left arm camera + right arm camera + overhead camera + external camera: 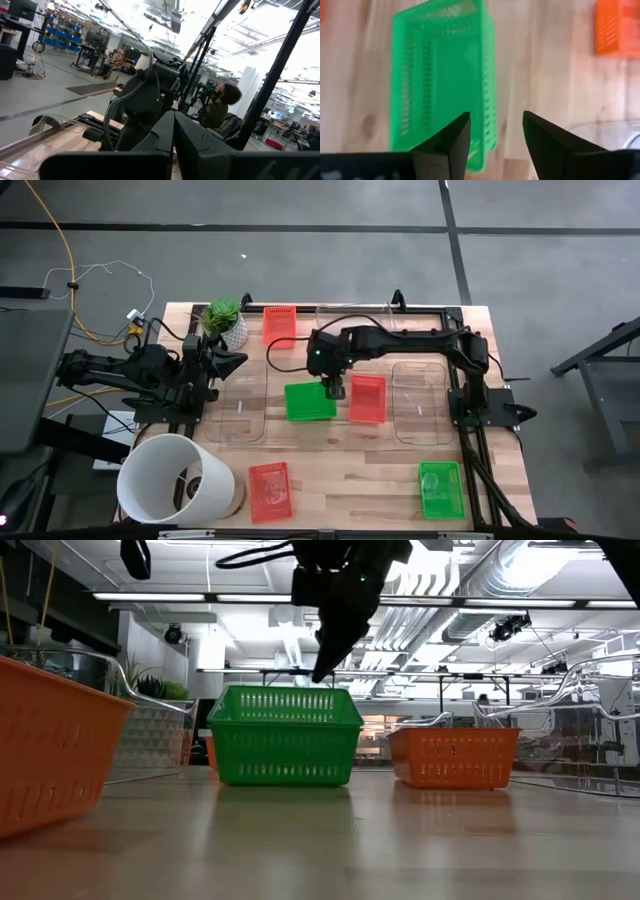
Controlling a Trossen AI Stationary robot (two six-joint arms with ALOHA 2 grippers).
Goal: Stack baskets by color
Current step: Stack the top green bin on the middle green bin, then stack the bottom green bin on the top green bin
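Note:
A green basket (308, 402) (283, 735) (440, 75) is tipped, its far side raised, at the table's middle. My right gripper (335, 391) (322, 674) (495, 132) hangs open just above its far rim, pointing steeply down, fingertips clear of the mesh. A red basket (368, 398) (455, 758) stands close to the green one's right. A second green basket (441, 489) lies near the front right corner. Two more red baskets lie at the far edge (279, 325) and the near edge (270, 490). My left gripper (240, 361) (173, 135) waits shut at the left.
Clear baskets rest left of the green one (240, 408), right of the red one (420, 402) and at the far edge (355, 318). A white bucket (175, 478) stands upright at the near left corner. A potted plant (225, 322) stands far left.

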